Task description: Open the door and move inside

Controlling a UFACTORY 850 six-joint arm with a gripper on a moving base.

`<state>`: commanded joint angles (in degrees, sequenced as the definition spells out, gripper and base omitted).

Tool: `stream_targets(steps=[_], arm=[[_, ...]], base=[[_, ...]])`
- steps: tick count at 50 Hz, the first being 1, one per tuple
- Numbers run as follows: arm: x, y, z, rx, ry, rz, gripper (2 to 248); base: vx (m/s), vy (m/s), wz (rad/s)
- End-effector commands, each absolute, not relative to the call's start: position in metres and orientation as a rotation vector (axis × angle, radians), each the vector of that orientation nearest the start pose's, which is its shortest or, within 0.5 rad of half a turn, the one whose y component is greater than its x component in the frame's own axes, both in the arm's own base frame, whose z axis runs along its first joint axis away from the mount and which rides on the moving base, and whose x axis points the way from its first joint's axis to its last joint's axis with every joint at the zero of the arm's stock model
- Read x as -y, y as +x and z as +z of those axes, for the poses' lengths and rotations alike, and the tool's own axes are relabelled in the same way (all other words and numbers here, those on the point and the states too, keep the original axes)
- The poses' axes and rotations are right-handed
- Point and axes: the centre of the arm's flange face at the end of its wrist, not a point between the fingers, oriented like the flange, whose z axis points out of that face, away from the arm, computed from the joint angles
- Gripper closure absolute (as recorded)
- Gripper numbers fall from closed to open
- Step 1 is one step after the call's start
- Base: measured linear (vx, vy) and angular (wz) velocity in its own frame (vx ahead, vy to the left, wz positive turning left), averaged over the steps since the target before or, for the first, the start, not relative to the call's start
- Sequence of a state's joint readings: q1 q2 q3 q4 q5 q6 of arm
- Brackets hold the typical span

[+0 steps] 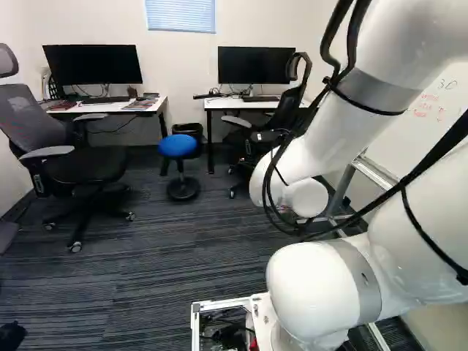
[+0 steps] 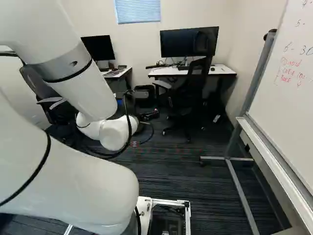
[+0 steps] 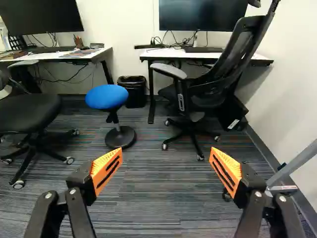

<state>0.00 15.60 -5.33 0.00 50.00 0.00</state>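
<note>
The left base view has a blue stool (image 1: 178, 145) ahead, the right one a whiteboard (image 2: 281, 115), the wrist view an end effector (image 3: 166, 157) spread open; the door shows nowhere, so moving inside seems nearly done, wanting a short roll or stop.

Far: bright blue stool seat (image 3: 106, 96); black chair (image 3: 213, 94) at right. Dark grey carpet (image 3: 158, 198), thin lighter stripes. Near: white arm (image 1: 329, 142), grey bands. Right: whiteboard (image 2: 293, 117), red writing.
</note>
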Motion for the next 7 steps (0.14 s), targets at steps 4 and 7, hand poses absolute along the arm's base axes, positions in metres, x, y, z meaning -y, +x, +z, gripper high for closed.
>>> stream_targets(steps=[4,7], arm=[[0.0000,0.2725,0.3660,0.000,-2.559,-1.823,3],[0.0000,0.2725,0.3660,0.000,-2.559,-1.823,3]], base=[[0.000,0.000,0.000],[0.000,0.000,0.000]])
